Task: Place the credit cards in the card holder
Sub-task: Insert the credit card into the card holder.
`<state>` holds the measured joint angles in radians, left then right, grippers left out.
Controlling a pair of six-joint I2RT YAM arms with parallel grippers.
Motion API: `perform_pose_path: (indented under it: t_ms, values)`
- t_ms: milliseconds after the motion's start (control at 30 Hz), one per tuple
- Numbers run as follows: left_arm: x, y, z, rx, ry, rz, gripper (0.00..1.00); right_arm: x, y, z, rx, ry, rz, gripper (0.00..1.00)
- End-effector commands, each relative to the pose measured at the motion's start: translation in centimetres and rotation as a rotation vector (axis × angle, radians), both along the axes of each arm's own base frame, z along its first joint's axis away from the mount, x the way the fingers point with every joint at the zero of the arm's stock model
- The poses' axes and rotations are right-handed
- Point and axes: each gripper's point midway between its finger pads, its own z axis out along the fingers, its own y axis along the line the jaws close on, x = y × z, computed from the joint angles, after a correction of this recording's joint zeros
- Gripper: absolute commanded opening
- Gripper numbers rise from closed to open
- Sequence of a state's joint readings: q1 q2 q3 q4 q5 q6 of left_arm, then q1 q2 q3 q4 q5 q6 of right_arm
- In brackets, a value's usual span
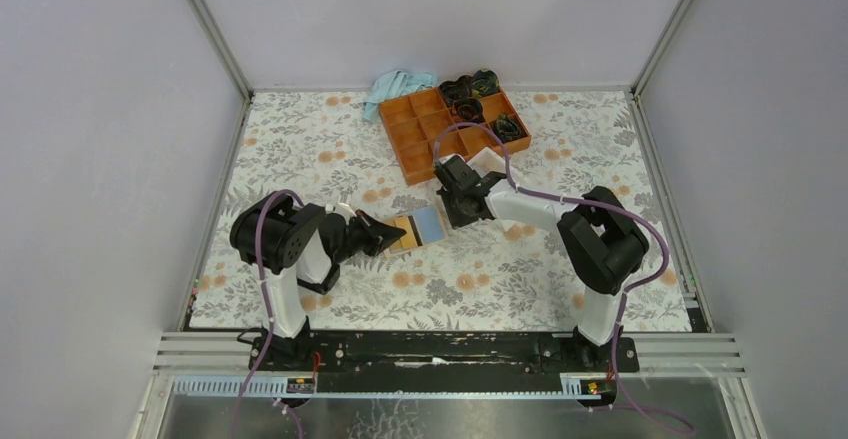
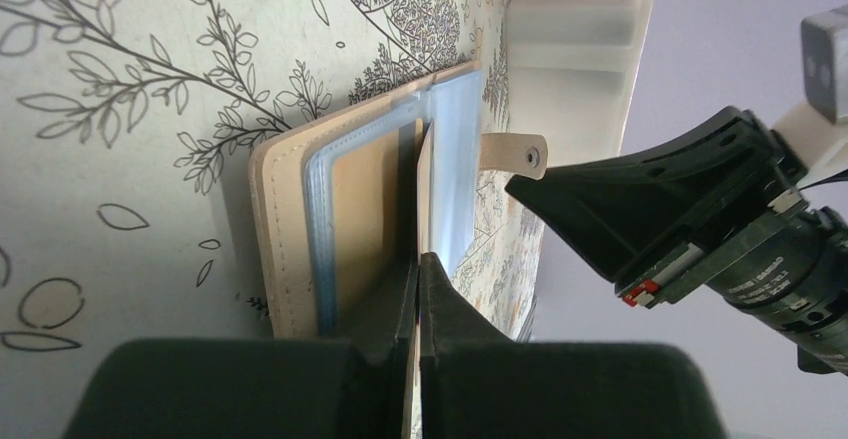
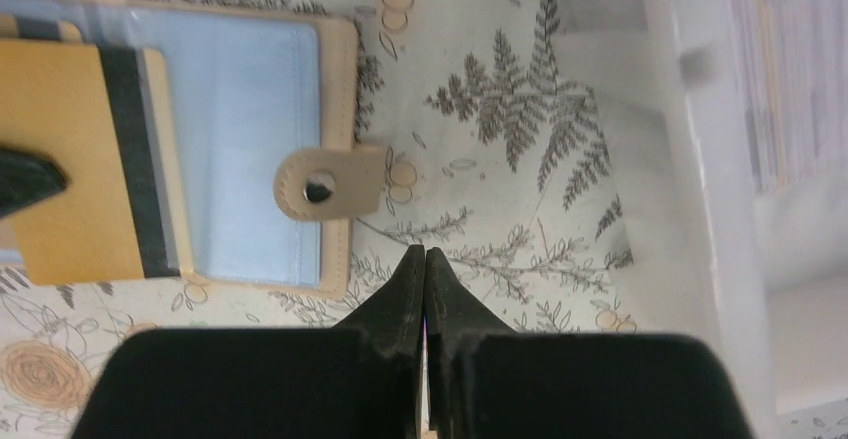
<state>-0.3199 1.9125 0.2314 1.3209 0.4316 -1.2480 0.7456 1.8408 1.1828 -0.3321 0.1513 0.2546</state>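
Tan card holder [image 3: 250,139] lying open on the floral tablecloth [image 1: 300,149], clear sleeves up, we see the left gripper [image 2: 418,261] pinching a yellow credit card [image 3: 70,159] edge-on over those sleeves, right gripper [image 3: 425,259] pressed together, empty, just beside the closure tab [image 3: 330,184].

Card holder [image 1: 420,227] open on the surface [image 1: 300,149], credit card [image 3: 80,159] over its left half, left hand [image 2: 418,261] at the card's left edge, right hand [image 3: 425,253] just right of the holder, compartment tray [image 1: 400,149] behind.
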Motion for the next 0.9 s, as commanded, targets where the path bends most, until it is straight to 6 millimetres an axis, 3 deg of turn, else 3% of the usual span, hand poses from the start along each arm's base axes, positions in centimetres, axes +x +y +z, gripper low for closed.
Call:
perform_pose_path:
  t_ms: [0, 333, 867]
  values:
    - [0.0, -0.1, -0.3, 0.006, 0.0, -0.016, 0.0, 2.0, 0.3, 0.5, -0.028, -0.034, 0.003, 0.0]
    - [0.1, -0.2, -0.5, 0.01, 0.007, -0.02, 0.06, 2.5, 1.2, 0.3, -0.012, -0.016, 0.029, 0.0]
    - [0.3, -0.4, -0.7, 0.011, 0.011, -0.034, 0.24, 1.6, 2.3, -1.1, 0.015, 0.055, 0.066, 0.0]
